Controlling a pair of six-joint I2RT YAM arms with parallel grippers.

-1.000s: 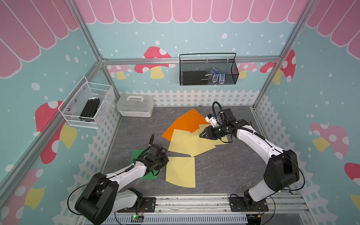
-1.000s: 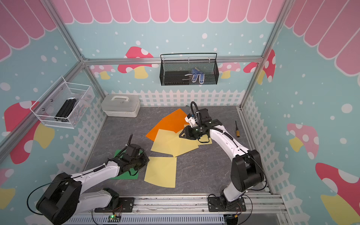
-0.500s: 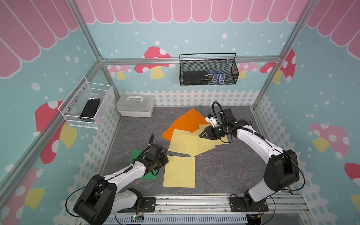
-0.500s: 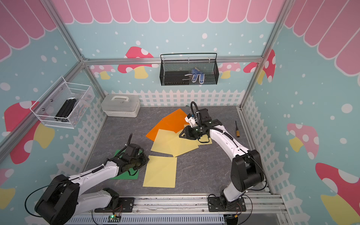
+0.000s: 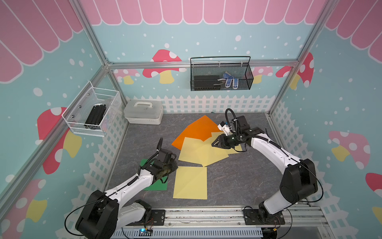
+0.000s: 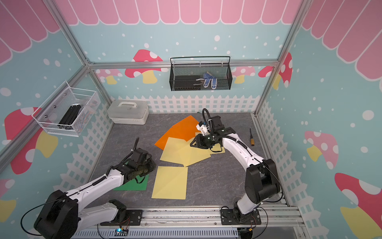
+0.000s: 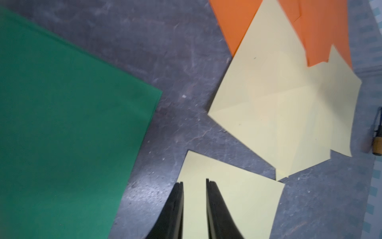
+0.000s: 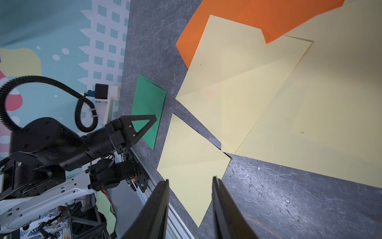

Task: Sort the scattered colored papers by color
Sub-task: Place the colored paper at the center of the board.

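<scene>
The left pincer (image 7: 194, 182) and the right pincer (image 8: 190, 179) both stand parted and empty, the lone yellow sheet (image 7: 237, 196) lies flat just ahead of the left one, so pinching its thin edge may crumple it.

**Fig. Illumination and image quality across four views**

Light is bright and diffuse and falls from above, so shadows are faint and soft-edged. Both top views are sharp, and the frame post (image 5: 88, 33) runs straight out to the picture's edge. The left wrist view is slightly soft, but the sheets' edges show clearly. The right wrist view is crisp at centre, with a pale sheen on the table (image 8: 279, 186).
</scene>
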